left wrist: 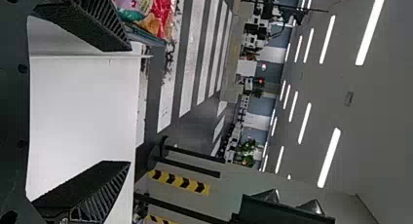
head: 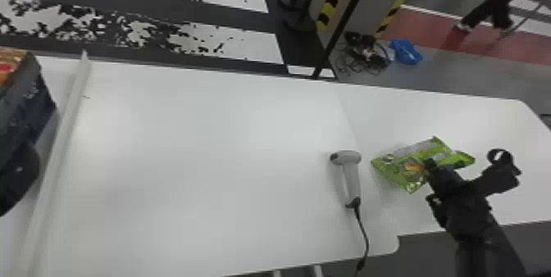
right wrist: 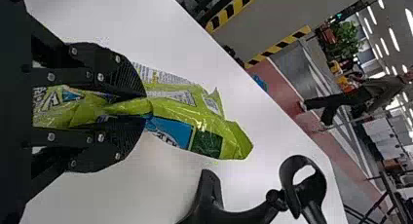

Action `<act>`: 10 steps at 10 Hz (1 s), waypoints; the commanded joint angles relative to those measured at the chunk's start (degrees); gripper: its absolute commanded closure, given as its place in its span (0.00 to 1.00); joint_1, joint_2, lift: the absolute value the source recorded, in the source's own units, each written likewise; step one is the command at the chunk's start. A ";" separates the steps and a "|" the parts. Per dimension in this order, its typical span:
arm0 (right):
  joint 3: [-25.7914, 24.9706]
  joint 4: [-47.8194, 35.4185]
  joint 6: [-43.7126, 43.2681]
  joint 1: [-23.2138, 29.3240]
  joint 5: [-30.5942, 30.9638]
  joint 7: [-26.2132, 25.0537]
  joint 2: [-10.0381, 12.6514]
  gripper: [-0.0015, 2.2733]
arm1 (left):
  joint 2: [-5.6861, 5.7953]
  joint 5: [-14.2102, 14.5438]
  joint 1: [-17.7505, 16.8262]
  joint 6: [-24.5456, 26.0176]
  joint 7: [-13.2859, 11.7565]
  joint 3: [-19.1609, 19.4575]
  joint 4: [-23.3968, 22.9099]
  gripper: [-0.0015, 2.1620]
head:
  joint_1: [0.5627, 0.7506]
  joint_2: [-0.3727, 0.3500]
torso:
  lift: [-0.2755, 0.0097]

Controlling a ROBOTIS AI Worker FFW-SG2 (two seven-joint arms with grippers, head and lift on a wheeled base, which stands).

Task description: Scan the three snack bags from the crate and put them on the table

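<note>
Evidently, a green snack bag [head: 404, 167] is being held by the right gripper [head: 427, 164], on the right part of the table [head: 229, 141] as seen in the head view. In the right wrist view, the two black fingers [right wrist: 129, 80] are seen brought close together, with the bag pinched and creased between them; part of it is bunched back toward the palm, while a blue patch and a pale printed panel are turned to the camera beyond the tips. Whether the bag is touching the tabletop cannot be told. From the head view, the scanner [head: 349, 173] can be placed just left of the bag, its handle pointed toward the robot and its cord [head: 366, 239] run past the near edge. Farther left, a raised strip [head: 57, 169] is crossed before the dark crate [head: 28, 100] is reached, and something orange and red is seen inside it. By the left wrist view, a red and pink snack bag [left wrist: 151, 12] is revealed at the crate, near one finger of the left gripper [left wrist: 129, 105], whose fingers are spread wide with nothing held between them.
</note>
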 commanded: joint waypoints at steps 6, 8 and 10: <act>12.02 -36.22 -0.89 18.75 2.11 -4.29 4.87 0.03 | 0.00 -1.23 -0.56 0.17 0.82 -2.59 -0.26 0.02 | 0.70 0.03 | 0.64; 21.69 -45.09 3.51 22.26 6.07 -3.50 5.66 0.03 | 0.00 -1.32 -0.30 0.17 0.82 -2.77 -0.52 0.02 | 0.70 0.03 | 0.64; 33.29 -51.42 2.63 26.04 16.52 -1.92 6.27 0.03 | 0.09 -1.23 0.32 0.17 0.82 -2.24 -0.61 0.02 | 0.70 0.11 | 0.64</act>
